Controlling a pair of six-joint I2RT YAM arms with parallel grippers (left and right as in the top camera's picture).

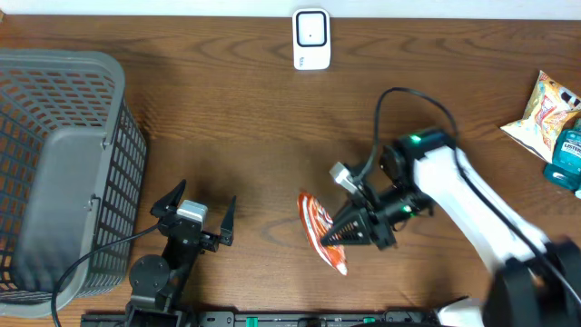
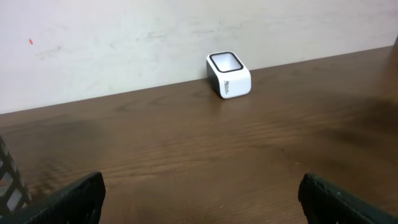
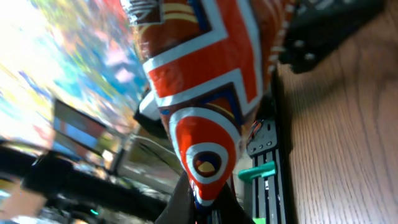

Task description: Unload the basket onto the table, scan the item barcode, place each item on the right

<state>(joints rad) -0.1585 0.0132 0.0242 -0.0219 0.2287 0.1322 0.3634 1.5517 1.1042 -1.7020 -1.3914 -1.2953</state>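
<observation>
Occlusion affects the orange packet [image 1: 320,227]: its lower right edge sits under the right fingers [image 1: 352,227], which are clenched on it. The packet is at the lower centre of the surface [image 1: 254,118], well apart from the scanner [image 1: 310,39] at the far edge. Whether the packet touches the wood cannot be told. In the right wrist view the packet [image 3: 205,93] fills the upper middle of the frame and the background is blurred. The left fingers [image 1: 168,202] are spread wide and grasp nothing; the left wrist view shows only their tips [image 2: 68,199]. The basket [image 1: 54,163] is cut off at the left edge, the blue bottle [image 1: 567,159] at the right. Count: one packet, one scanner, one basket, one bottle, one further snack bag [image 1: 545,113].
</observation>
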